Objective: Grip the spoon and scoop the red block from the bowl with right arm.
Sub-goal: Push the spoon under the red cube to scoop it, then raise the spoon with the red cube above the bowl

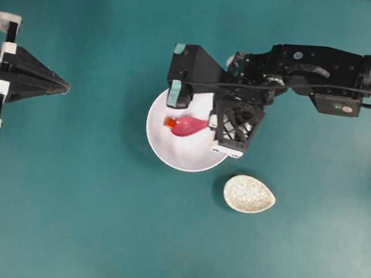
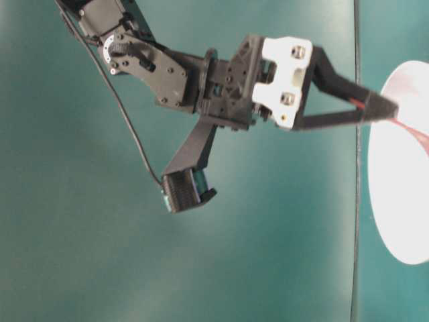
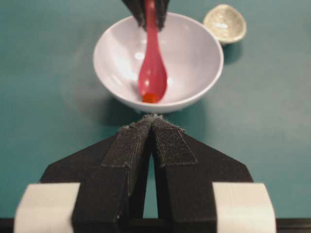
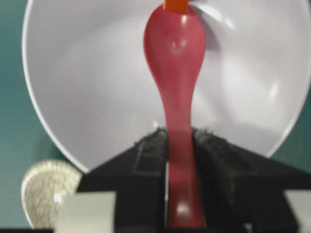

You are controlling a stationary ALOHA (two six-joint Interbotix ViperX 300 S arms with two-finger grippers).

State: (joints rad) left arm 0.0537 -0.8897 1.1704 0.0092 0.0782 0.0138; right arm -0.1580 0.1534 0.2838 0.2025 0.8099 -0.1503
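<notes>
Right wrist view: the right gripper (image 4: 181, 145) pinches the spoon (image 4: 174, 58) by its handle, tip touching the red block (image 4: 177, 5) inside the bowl (image 4: 77, 97). Left gripper (image 3: 153, 124) rests apart, fingers pressed together.

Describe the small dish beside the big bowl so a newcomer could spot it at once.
Start at the white bowl mid-table. Just off its lower-right rim, on the teal table, lies the spoon rest. It is small, beige, speckled and teardrop-shaped, and holds nothing, unlike the round bowl.

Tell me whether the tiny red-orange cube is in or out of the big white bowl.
In. The red-orange cube sits inside the white bowl, at the tip of the glossy pink spoon held by the right gripper.
</notes>
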